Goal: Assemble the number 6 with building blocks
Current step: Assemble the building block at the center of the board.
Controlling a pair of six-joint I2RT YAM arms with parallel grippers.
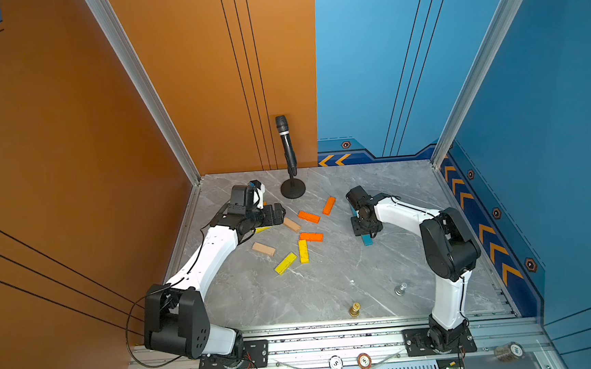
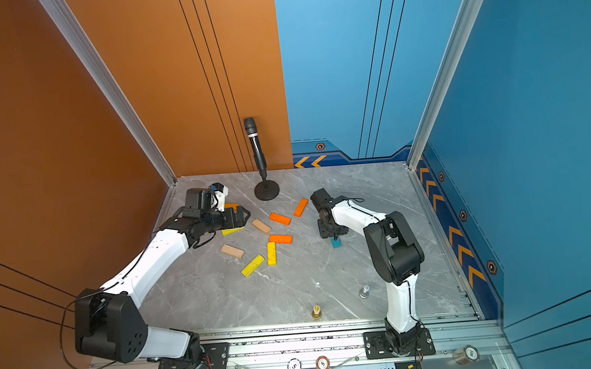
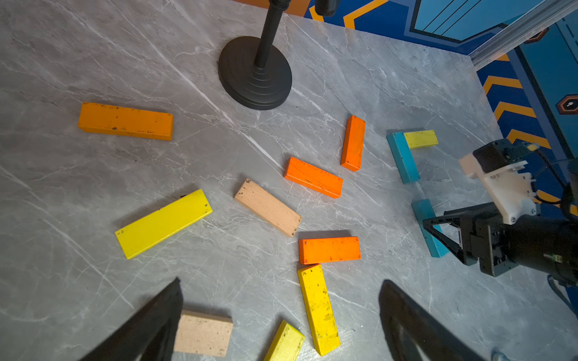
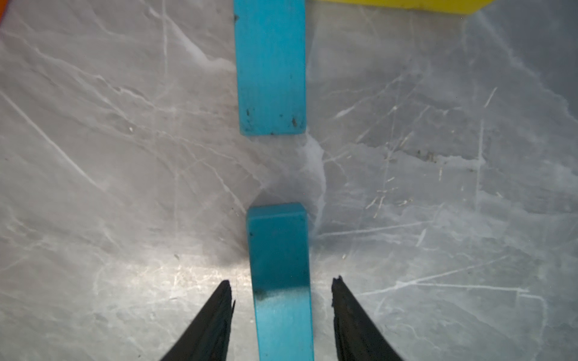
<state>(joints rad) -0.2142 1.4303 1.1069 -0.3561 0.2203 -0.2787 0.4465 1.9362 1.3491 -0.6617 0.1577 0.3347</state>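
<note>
Laying the 6's stem. Right gripper (image 4: 283,286) jaws parted, flanking blue block (image 4: 278,247) untouched; it lies end-to-end with second blue block (image 4: 270,68), gap between. Left gripper (image 3: 281,300) wide open, empty, above scattered blocks (image 3: 319,308). Next likely: grip flanked block, shift it closer to the second, release.

A grey marble tabletop (image 1: 330,289) carries a microphone stand (image 1: 293,189). Orange blocks (image 1: 308,216), yellow blocks (image 1: 303,251) and tan blocks (image 1: 263,249) lie scattered near its base, blue blocks (image 3: 403,156) further off, and a gold chess piece (image 1: 354,309) and a silver chess piece (image 1: 400,288) farthest from it.
</note>
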